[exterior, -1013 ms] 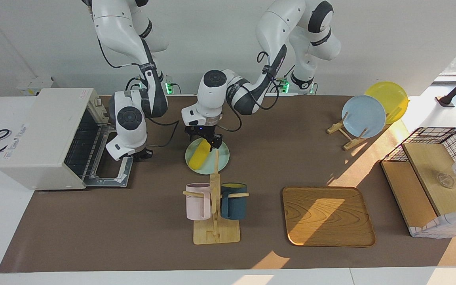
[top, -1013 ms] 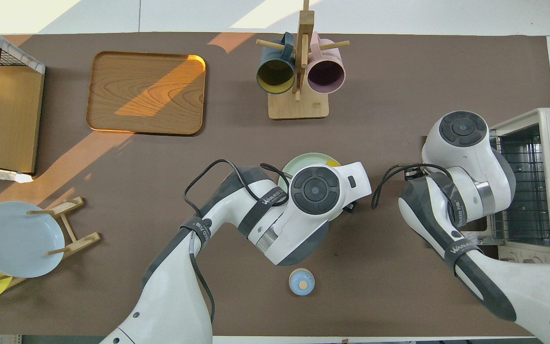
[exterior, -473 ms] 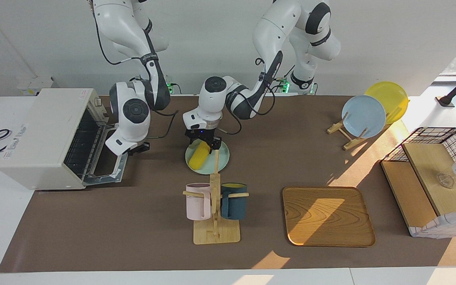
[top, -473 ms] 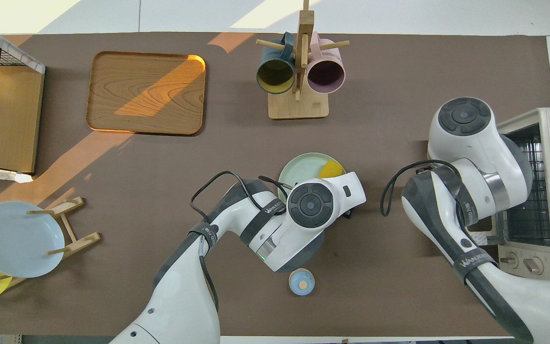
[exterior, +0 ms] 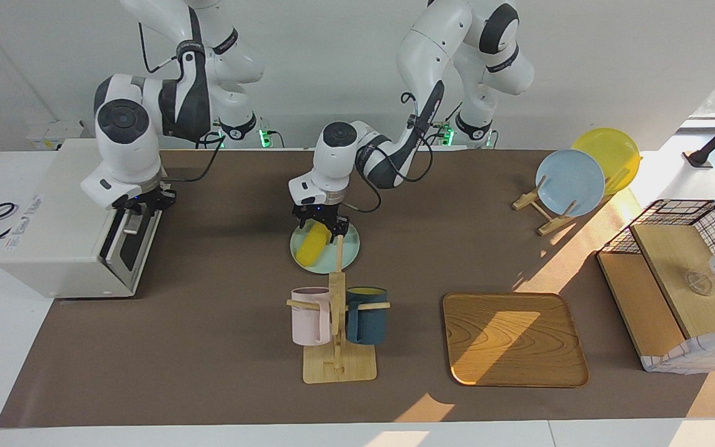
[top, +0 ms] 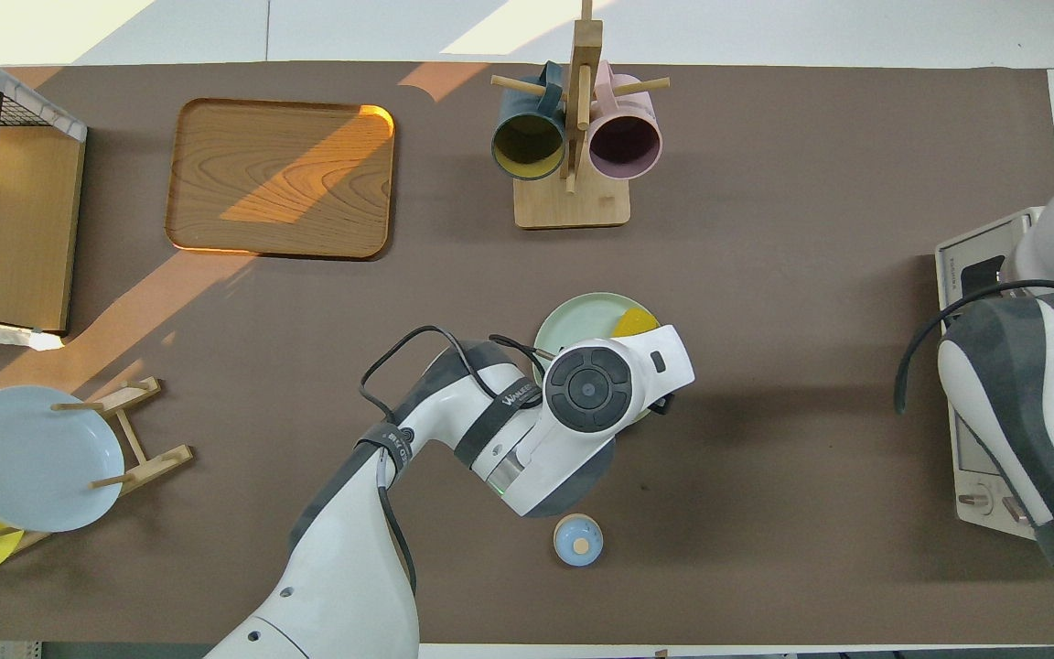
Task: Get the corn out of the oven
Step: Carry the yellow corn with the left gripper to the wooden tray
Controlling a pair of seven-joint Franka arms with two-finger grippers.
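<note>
The yellow corn point(exterior: 311, 244) lies on a pale green plate point(exterior: 346, 249) in the middle of the table, outside the oven; in the overhead view only the corn's tip point(top: 634, 322) shows on the plate point(top: 582, 316). My left gripper point(exterior: 320, 228) stands open over the corn's end nearer the robots, one finger on each side. The white oven point(exterior: 59, 211) sits at the right arm's end of the table, its dark glass door point(exterior: 126, 245) raised and almost shut. My right gripper point(exterior: 139, 210) is at the door's top edge. The right arm hides most of the oven point(top: 971, 448) from overhead.
A wooden mug rack point(exterior: 336, 323) with a pink and a dark blue mug stands farther from the robots than the plate. Toward the left arm's end are a wooden tray point(exterior: 512, 338), a plate stand point(exterior: 571, 183) and a wire-mesh wooden box point(exterior: 680, 292). A small blue round thing point(top: 578, 540) lies near the robots.
My right arm has swung the oven door up from lying flat open to almost shut. The left gripper has stayed at the corn on the plate.
</note>
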